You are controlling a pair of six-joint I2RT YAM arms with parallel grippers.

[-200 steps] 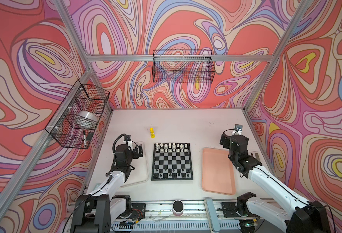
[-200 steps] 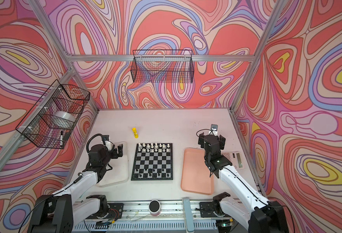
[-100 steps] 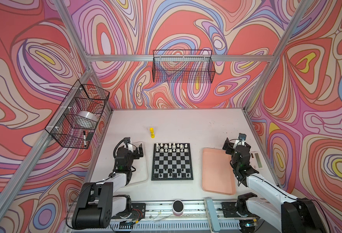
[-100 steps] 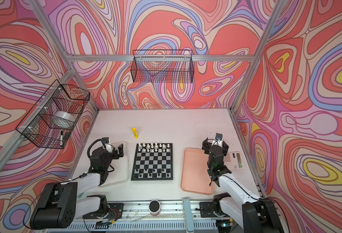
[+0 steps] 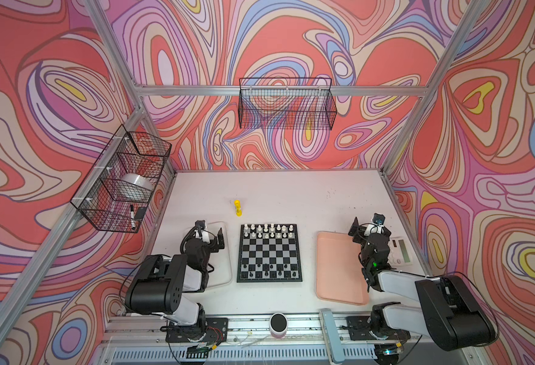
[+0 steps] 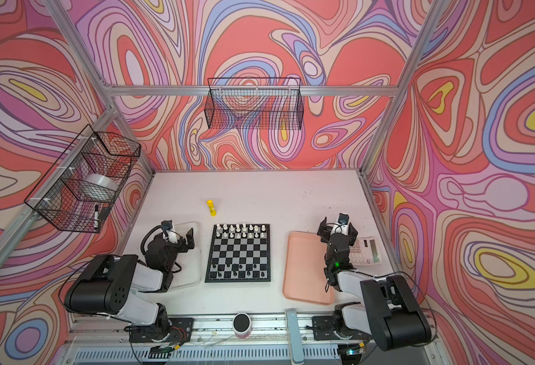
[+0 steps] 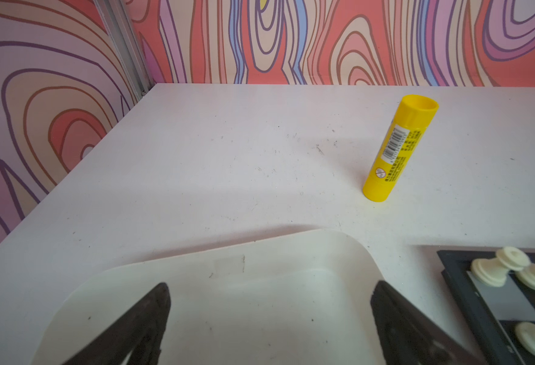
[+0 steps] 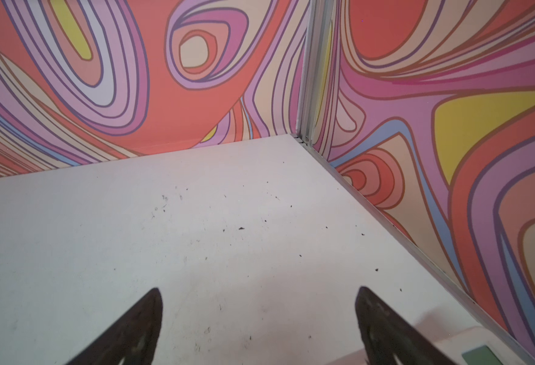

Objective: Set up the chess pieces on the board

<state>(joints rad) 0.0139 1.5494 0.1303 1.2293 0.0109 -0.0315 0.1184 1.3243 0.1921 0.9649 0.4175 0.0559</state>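
Top views, both: one board (image 5: 269, 252), central on the table (image 5: 291, 196), within either arm's reach. Cream-white chess pieces (image 5: 265, 228) fill the far ranks and black chess pieces (image 5: 266, 268) the near ranks, apparently in starting order; they are too small to count. One left claw (image 5: 210, 232), gaping and empty, hangs over the one clear whitish tray (image 5: 225, 268). One right claw (image 5: 370, 229), likewise gaping and empty, hangs beside the one pink tray (image 5: 335, 268). Both are off the board, seemingly idle. One glue stick (image 5: 237, 207), one calculator (image 5: 402, 251), two wire baskets (image 5: 286, 104).

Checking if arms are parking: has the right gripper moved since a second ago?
Yes: the right gripper drew back toward the near edge, closer to the far corner of the pink tray.
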